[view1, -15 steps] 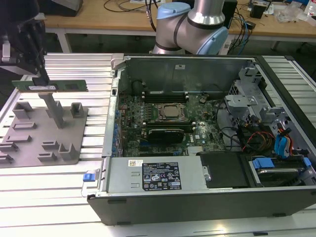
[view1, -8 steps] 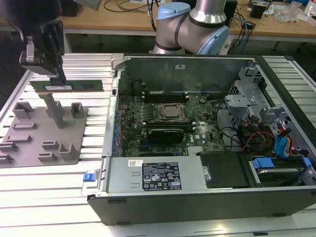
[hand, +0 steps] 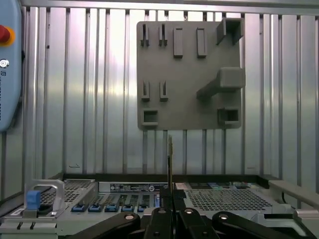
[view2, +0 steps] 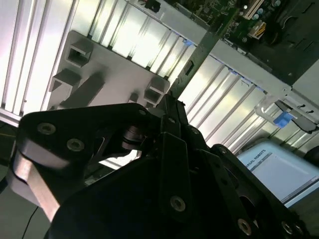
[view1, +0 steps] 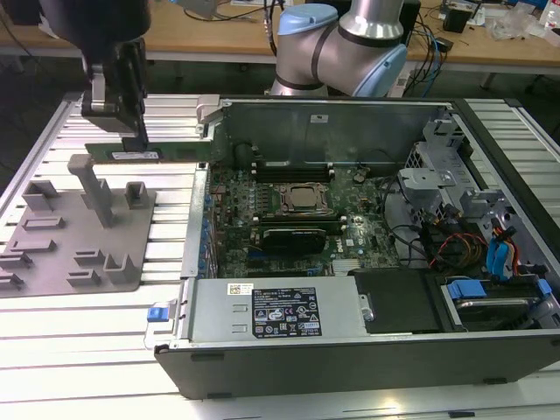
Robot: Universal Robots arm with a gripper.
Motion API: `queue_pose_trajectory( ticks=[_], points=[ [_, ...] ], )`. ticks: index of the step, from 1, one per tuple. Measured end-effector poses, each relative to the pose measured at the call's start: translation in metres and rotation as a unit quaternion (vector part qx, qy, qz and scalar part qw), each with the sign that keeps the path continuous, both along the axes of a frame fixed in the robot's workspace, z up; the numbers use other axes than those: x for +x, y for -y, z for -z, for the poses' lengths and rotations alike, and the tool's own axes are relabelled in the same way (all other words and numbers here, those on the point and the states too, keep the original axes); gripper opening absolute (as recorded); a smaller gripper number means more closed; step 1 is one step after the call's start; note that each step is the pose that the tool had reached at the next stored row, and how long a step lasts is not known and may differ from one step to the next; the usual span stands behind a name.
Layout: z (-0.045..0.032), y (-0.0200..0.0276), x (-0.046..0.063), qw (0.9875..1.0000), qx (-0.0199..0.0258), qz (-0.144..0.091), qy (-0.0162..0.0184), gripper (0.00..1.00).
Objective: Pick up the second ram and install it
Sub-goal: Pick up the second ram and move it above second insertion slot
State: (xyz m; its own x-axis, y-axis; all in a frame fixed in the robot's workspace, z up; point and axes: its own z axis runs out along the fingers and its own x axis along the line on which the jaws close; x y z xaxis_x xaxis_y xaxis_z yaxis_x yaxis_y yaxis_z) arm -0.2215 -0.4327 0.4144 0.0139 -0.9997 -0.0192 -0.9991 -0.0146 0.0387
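**RAM gripped, clear of tray**

PC case [view1: 350, 372] sits open just beside grey tray [view1: 61, 249]. Gripper [view1: 140, 142] hangs over tray's far edge, clamped on second ram [view1: 179, 154], held level and pointing twd case. Prob. light, stiff, thin and fragile, so grip flat faces near mid-length.

Behind the black gripper [view1: 140, 145], the green circuit-board stick's [view1: 184, 152] middle; grey plastic tray's [view1: 52, 271] corner beyond the exterior view's left edge.
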Motion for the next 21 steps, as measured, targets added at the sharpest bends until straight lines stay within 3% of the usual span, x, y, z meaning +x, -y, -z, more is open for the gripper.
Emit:
queue_pose_trajectory(
  ticks=[12, 16, 20, 21],
  points=[
    [0.0, 0.0, 0.055, 1.0, 0.0, 0.0, 0.0, 0.1],
    [0.0016, 0.0, 0.082, 1.0, 0.0, 0.0, 0.0, 0.1],
    [0.0037, 0.0, 0.099, 1.0, 0.0, 0.0, 0.0, 0.1],
    [0.0053, 0.0, 0.109, 1.0, 0.0, 0.001, -0.0003, 0.1]
  ],
)
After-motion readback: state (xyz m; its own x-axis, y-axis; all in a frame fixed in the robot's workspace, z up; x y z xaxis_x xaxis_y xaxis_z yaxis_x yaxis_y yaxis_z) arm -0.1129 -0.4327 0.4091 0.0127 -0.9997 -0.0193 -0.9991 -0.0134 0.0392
